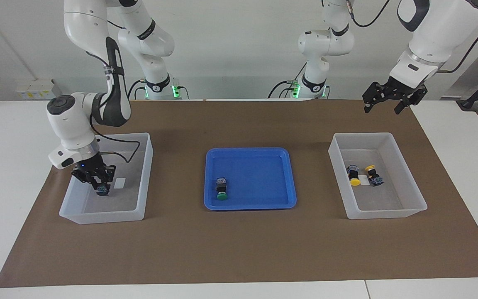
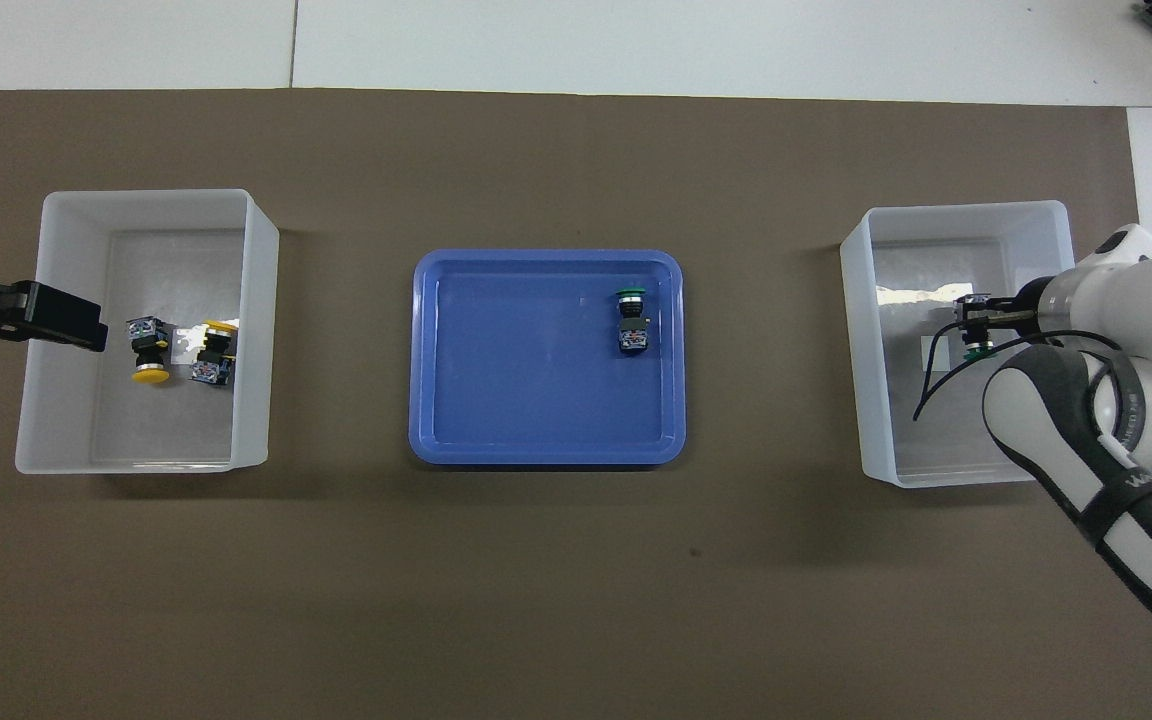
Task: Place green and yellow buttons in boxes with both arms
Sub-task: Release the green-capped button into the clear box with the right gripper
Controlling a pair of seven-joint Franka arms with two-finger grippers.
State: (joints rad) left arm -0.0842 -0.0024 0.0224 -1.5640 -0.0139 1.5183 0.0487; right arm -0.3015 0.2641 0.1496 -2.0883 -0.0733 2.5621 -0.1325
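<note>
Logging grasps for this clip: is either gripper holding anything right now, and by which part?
The right gripper, down inside its box, is shut on a green button, gripping its dark body with the green cap clear. The left gripper is open and holds nothing.

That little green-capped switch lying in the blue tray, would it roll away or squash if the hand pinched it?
The green button looks rigid: its body is blocky and hard-edged, so probably no squashing. It lies on its side on the blue tray; the flat-sided body should resist rolling, though the round cap might let it pivot if nudged. It looks small, so likely light.
</note>
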